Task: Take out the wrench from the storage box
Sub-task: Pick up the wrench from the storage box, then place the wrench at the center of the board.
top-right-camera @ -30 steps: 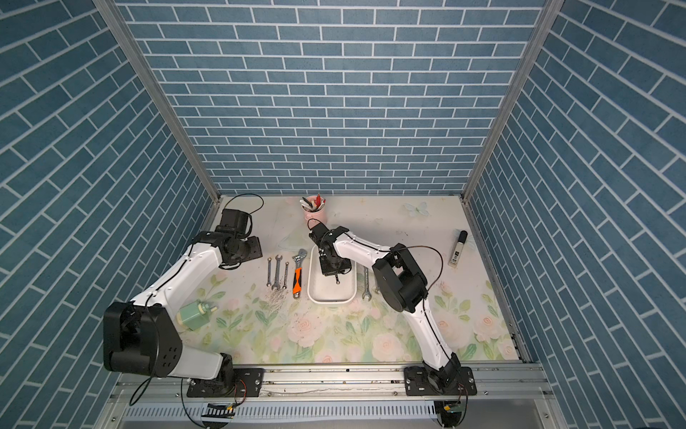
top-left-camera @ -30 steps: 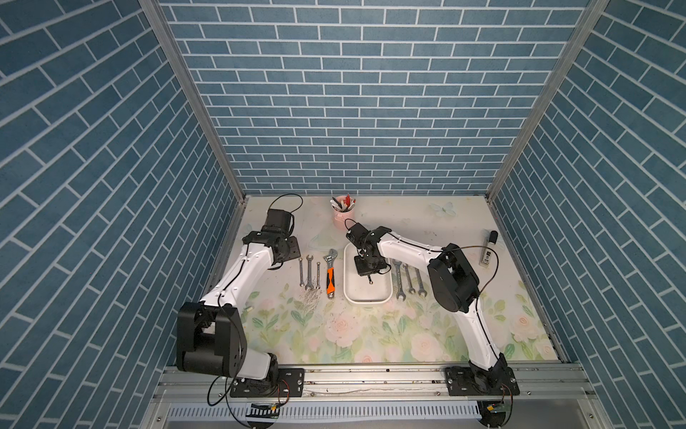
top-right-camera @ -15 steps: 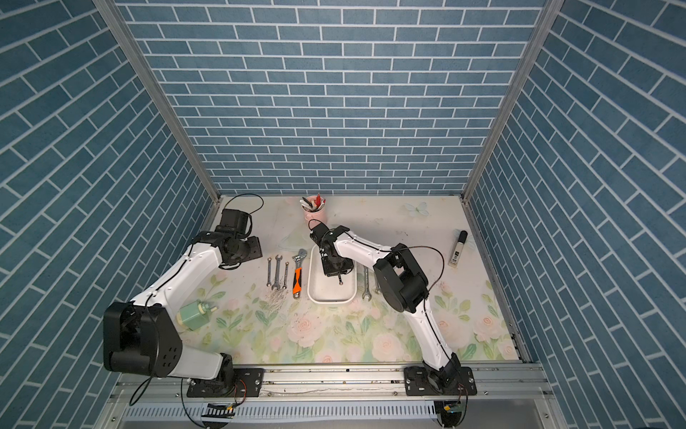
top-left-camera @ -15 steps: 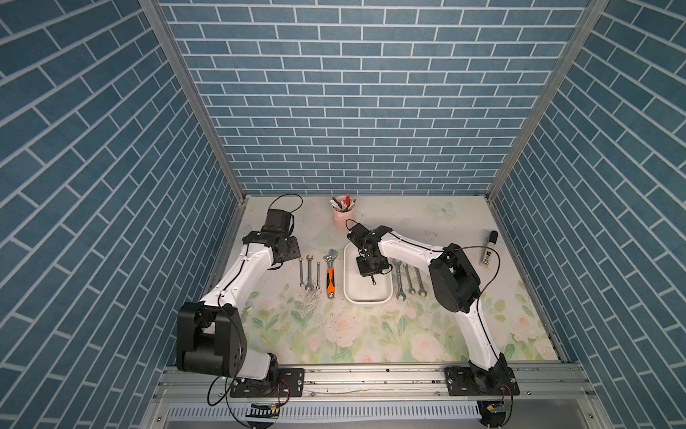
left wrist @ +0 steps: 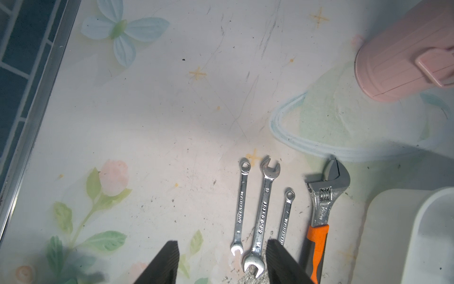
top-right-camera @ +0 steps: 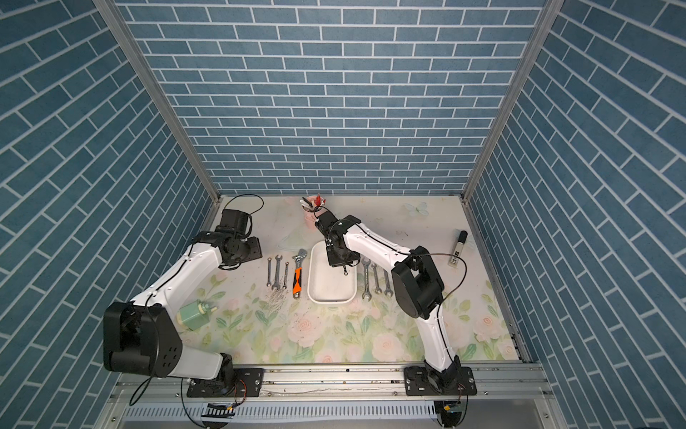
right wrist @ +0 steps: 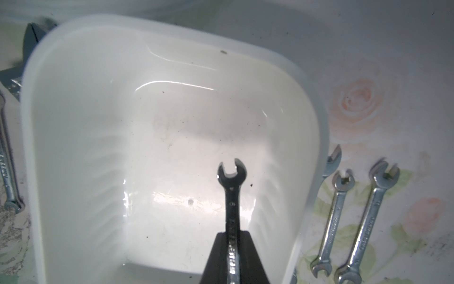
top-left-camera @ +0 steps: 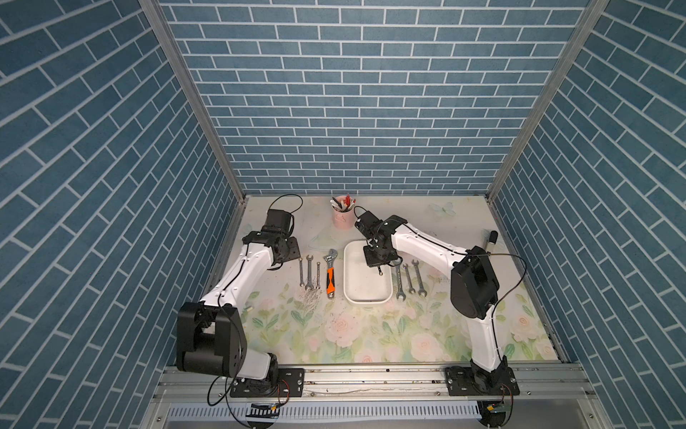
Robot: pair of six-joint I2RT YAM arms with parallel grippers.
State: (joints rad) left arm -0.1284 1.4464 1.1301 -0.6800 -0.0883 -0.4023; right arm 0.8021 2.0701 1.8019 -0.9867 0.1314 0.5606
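Holding the wrench (right wrist: 232, 191) over the storage box (right wrist: 73, 147), the right gripper (right wrist: 231, 255) is clamped on its shank.

The wrench lies roughly level across the fingertips, its long axis crosswise to the gripper and its open-ended head pointing toward the back. Beyond the box wall to one side lie three wrenches (right wrist: 333, 216). The next move probably has to clear that wall. The left gripper (left wrist: 221, 246), jaws apart and empty, hangs well away over its own row of wrenches (left wrist: 262, 214).
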